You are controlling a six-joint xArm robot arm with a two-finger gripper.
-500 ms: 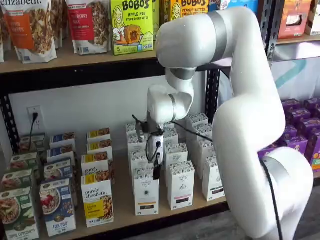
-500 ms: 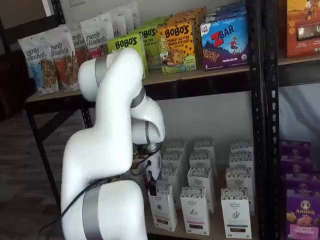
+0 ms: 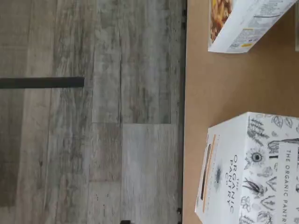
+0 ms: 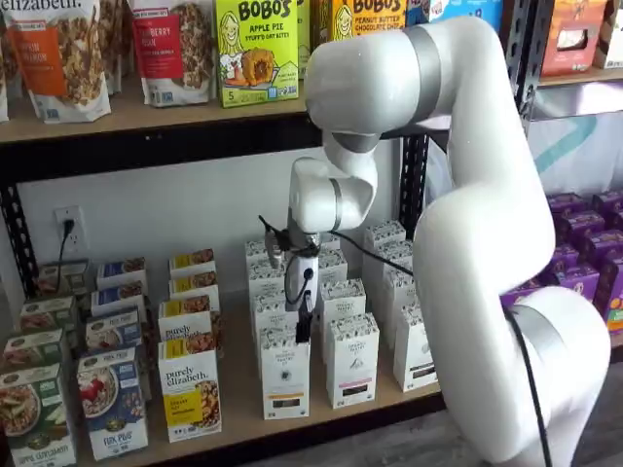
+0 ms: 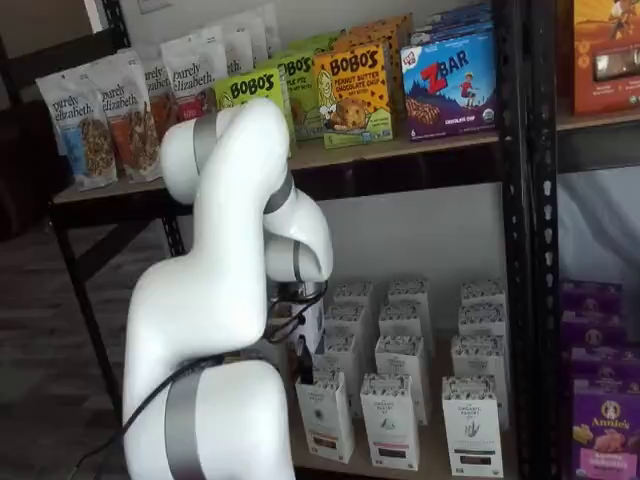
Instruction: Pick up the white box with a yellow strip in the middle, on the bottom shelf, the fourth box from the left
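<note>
The white box [image 4: 285,376] stands at the front of its row on the bottom shelf [image 4: 238,391], with a speckled top, a round emblem and a dark label low down. It shows in both shelf views [image 5: 325,418]. My gripper [image 4: 305,329] hangs just above the box's top, at its right side. Only a black finger shows, side-on, so I cannot tell whether it is open. In a shelf view the gripper [image 5: 300,371] sits at the box's top left. The wrist view shows the box [image 3: 247,172] on the tan board [image 3: 219,93] near the front rail.
A "purely elizabeth" box [image 4: 190,391] stands left of the white box, and more white boxes [image 4: 351,360] stand right of and behind it. The corner of a granola box [image 3: 243,23] shows in the wrist view. Grey plank floor [image 3: 93,116] lies beyond the shelf edge.
The wrist and gripper have hardly moved above the white box. The box has not moved.
</note>
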